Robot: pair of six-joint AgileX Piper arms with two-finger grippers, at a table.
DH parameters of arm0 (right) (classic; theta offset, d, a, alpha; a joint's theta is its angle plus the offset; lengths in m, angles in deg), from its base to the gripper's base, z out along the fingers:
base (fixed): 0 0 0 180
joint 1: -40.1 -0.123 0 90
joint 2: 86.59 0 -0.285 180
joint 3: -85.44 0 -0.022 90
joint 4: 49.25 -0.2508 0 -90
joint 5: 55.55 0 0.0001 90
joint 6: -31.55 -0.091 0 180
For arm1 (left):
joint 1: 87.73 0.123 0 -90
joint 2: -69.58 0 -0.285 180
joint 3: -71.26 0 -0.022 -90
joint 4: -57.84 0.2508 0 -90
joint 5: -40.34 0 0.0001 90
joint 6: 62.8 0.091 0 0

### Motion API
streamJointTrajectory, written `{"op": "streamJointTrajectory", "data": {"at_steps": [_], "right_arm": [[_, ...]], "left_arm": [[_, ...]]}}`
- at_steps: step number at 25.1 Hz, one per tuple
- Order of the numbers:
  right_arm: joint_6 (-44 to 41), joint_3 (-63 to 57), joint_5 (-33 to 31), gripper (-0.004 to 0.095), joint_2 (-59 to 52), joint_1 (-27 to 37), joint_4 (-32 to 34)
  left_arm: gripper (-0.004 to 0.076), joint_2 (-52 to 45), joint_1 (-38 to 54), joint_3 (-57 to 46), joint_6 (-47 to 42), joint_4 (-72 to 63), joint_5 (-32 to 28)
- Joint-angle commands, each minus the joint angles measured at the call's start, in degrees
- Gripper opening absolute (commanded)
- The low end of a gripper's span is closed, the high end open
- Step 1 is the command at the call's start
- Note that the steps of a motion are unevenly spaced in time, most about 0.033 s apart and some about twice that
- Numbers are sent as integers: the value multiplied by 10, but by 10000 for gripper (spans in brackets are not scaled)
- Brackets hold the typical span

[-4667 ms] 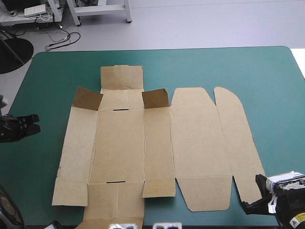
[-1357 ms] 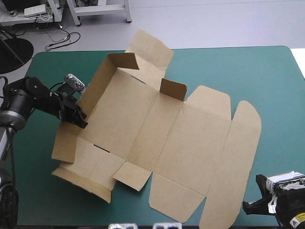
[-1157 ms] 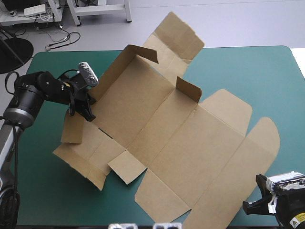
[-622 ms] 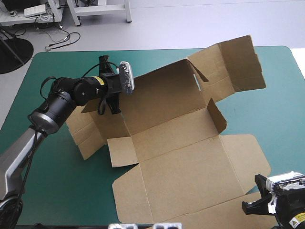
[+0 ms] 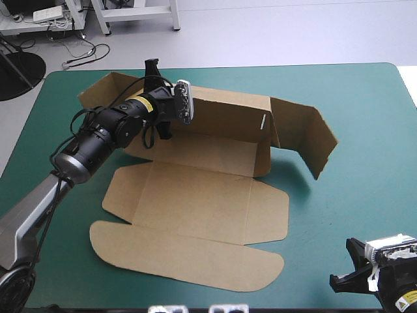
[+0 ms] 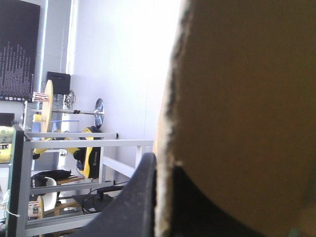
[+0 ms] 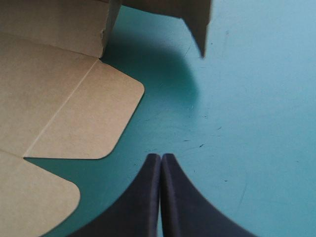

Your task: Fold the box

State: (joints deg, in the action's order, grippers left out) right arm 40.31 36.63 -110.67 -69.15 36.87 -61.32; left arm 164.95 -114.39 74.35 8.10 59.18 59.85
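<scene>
The box is matt brown board, its cut edge rough and fibrous. The teal-green cover looks smooth with fine scuffs. The black fingers of the right gripper look like smooth, dull plastic.

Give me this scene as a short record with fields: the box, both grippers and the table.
Box: brown box, partly raised; far wall upright, near panels flat on the table
Left arm: left gripper shut on the box's upright wall, at its upper edge
Right arm: right gripper shut, holding nothing, near the table's near right corner, apart from the box
Table: teal-green cover
Task stage: folding begun, walls not yet tucked
</scene>
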Motion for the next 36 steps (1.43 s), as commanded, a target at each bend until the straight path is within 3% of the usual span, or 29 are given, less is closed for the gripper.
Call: {"op": "streamJointTrajectory", "data": {"at_steps": [1, 6, 10, 14, 19, 24, 31, 36], "right_arm": [[0, 17, 42, -15, 8, 0, -13], [0, 17, 46, -15, 8, 0, -12], [0, 17, 58, -15, 8, 0, -13], [-11, 17, 75, -15, 8, 0, -15], [-74, 17, 149, -15, 45, 0, -12], [-95, 94, 238, -15, 204, 0, -18], [44, 321, 197, -15, 433, 0, -137], [83, 474, 140, -15, 565, 0, -178]], "left_arm": [[-9, -18, -4, 19, -4, -6, -5], [-10, -18, -13, 12, -4, -6, 51], [-10, -16, -13, -10, -20, 40, 23], [-10, -4, -13, -15, -138, 128, 26], [-10, -2, -15, -16, -266, 196, 43], [-10, -2, -35, -29, -332, 290, 75], [-10, -2, -38, -93, -412, 386, 61], [-10, -2, -38, -111, -426, 393, 62]]}}
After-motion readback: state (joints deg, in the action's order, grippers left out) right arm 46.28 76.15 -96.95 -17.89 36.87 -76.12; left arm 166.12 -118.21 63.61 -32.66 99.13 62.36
